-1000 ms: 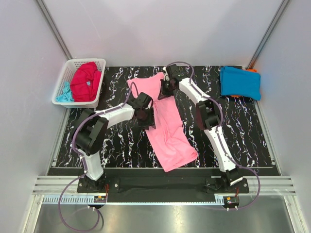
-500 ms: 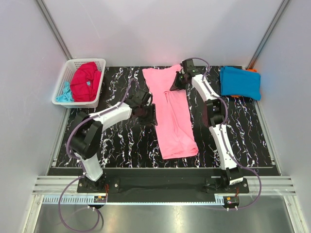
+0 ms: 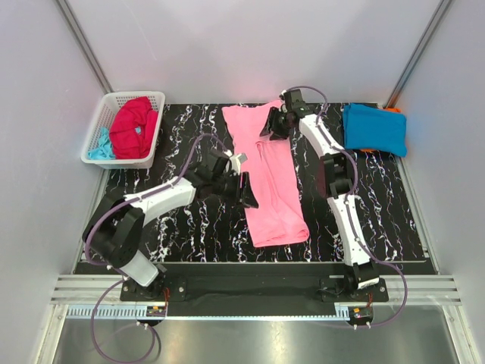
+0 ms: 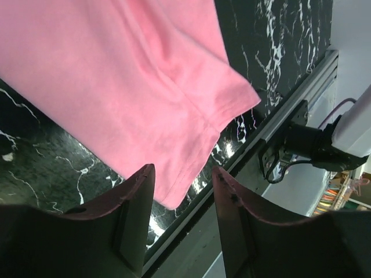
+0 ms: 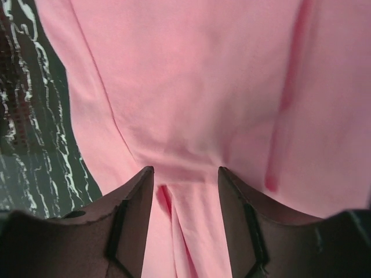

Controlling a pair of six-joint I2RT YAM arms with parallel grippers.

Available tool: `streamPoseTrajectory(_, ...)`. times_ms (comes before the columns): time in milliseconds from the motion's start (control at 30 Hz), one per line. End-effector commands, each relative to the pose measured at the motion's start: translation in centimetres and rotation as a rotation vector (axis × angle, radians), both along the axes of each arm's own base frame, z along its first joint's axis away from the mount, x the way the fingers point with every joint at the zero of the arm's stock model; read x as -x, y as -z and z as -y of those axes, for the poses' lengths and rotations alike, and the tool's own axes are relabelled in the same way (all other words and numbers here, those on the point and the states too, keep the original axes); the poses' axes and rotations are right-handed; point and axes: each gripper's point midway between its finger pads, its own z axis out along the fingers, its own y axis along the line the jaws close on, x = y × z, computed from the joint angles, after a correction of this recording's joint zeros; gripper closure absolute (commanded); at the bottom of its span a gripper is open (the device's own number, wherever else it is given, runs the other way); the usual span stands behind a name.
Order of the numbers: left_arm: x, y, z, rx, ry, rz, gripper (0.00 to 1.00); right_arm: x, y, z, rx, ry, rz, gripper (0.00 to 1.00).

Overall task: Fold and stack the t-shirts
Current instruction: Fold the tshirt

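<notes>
one pink t-shirt (image 3: 274, 189) mid-fold; left gripper (image 4: 182, 174), right gripper (image 5: 185, 174) parted, empty; next likely: pinch near hem, fold upward.

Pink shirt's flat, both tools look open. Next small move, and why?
Probably lower the left tool to pinch the pink shirt at its near hem corner. It and the right tool stand open and empty, and the shirt lies as a long strip, likely needing an end-to-end fold.

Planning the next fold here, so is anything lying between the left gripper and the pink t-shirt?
Nothing visible does. The left gripper hangs open right at the left edge of the pink t-shirt, with only bare black marbled table beside it.
</notes>
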Motion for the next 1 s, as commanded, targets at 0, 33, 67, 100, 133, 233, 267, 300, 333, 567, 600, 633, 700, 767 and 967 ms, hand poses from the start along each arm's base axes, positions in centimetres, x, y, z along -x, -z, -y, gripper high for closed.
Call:
streamPoseTrajectory(0, 1.6, -1.2, 1.1, 0.084, 0.042, 0.007, 0.52, -0.4, -10.7, 2.9, 0.05, 0.076, 0.177, 0.44)
streamPoseTrajectory(33, 2.0, -0.6, 1.0, 0.076, 0.038, 0.001, 0.52, 0.2, -10.9, 3.6, 0.084, 0.087, 0.175, 0.44)
streamPoseTrajectory(67, 2.5, -0.3, 1.1, 0.069, 0.033, -0.005, 0.52, 1.5, -8.6, 5.0, 0.151, 0.12, 0.114, 0.44)
streamPoseTrajectory(100, 2.8, -0.3, 1.0, 0.069, 0.028, -0.006, 0.51, 2.4, -11.0, 5.8, 0.167, 0.143, 0.144, 0.43)
streamPoseTrajectory(133, 3.2, 0.4, 0.9, 0.063, 0.024, -0.016, 0.51, 3.2, -10.8, 6.7, 0.207, 0.157, 0.136, 0.43)
streamPoseTrajectory(233, 4.3, 0.8, 1.5, 0.061, 0.028, -0.032, 0.51, 7.3, -10.2, 8.3, 0.247, 0.169, 0.074, 0.43)
streamPoseTrajectory(267, 4.9, 0.8, 2.0, 0.062, 0.041, -0.038, 0.51, 9.5, -8.0, 8.9, 0.271, 0.16, 0.008, 0.43)
streamPoseTrajectory(300, 5.2, 0.8, 2.2, 0.062, 0.045, -0.039, 0.51, 10.6, -9.5, 9.2, 0.264, 0.166, 0.025, 0.43)
streamPoseTrajectory(333, 5.8, 0.8, 2.8, 0.062, 0.055, -0.042, 0.51, 11.8, -9.1, 9.4, 0.266, 0.169, 0.002, 0.43)
streamPoseTrajectory(567, 7.2, 4.4, 2.4, -0.081, -0.02, -0.075, 0.51, 23.6, -4.4, 10.9, 0.275, 0.114, -0.182, 0.42)
streamPoseTrajectory(600, 7.6, 5.3, 1.9, -0.111, -0.027, -0.086, 0.51, 24.5, -5.0, 10.9, 0.264, 0.117, -0.16, 0.42)
streamPoseTrajectory(633, 7.8, 5.8, 1.7, -0.125, -0.031, -0.091, 0.51, 25.5, -4.7, 10.9, 0.259, 0.109, -0.169, 0.42)
streamPoseTrajectory(700, 8.2, 6.8, 1.5, -0.151, -0.042, -0.105, 0.52, 28.3, -3.7, 11.4, 0.262, 0.108, -0.199, 0.42)
streamPoseTrajectory(767, 8.4, 7.2, 1.8, -0.163, -0.04, -0.112, 0.52, 30.6, -2.5, 11.6, 0.253, 0.107, -0.234, 0.46)
streamPoseTrajectory(967, 7.6, 6.0, 4.9, -0.098, -0.007, -0.105, 0.53, 33.2, -3.9, 10.8, 0.156, 0.122, -0.184, 0.55)
